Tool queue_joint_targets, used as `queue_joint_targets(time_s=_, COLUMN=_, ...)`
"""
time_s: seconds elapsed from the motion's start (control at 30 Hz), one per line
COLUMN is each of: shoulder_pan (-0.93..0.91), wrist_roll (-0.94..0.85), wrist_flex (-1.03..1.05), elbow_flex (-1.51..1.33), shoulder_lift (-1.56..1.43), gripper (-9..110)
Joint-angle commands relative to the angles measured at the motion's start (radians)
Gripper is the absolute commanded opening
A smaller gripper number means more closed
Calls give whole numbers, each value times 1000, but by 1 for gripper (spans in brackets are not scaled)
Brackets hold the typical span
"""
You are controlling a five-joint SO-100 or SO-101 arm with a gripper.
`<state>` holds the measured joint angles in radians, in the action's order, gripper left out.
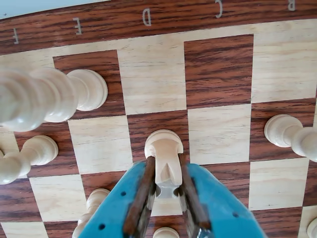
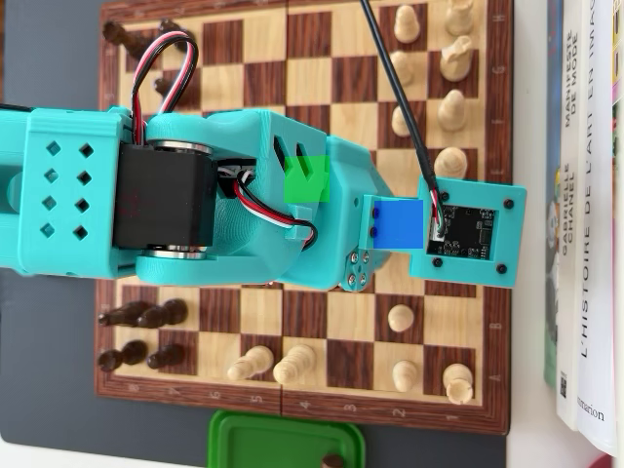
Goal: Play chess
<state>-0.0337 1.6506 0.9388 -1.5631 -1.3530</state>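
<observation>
In the wrist view my teal gripper [image 1: 165, 161] with brown pads [image 1: 144, 188] is shut on the notched head of a white knight [image 1: 163, 148]. The knight's round base is over a dark square of the wooden chessboard [image 1: 218, 69], in the column under the letter D. Whether the base touches the board I cannot tell. In the overhead view the teal arm [image 2: 234, 195] and the wrist camera [image 2: 468, 232] lie across the middle of the chessboard [image 2: 302, 312] and hide both gripper and knight.
A tall white piece [image 1: 34, 99] and white pawns [image 1: 25, 158] [image 1: 292, 136] stand close around the knight. Overhead, white pieces [image 2: 451, 110] fill the board's right side and black pieces [image 2: 141, 315] the left. A green container [image 2: 283, 439] sits below the board, books [image 2: 585, 195] to the right.
</observation>
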Motion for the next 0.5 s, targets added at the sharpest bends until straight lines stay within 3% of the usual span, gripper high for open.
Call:
queue_joint_targets(time_s=0.0, shoulder_pan=-5, wrist_roll=-3, wrist_flex=-3, elbow_flex=41, shoulder_lift=-5, gripper=3)
queue_joint_targets(time_s=0.47, shoulder_pan=-5, wrist_roll=-20, wrist_flex=8, elbow_flex=38, shoulder_lift=-44, gripper=2)
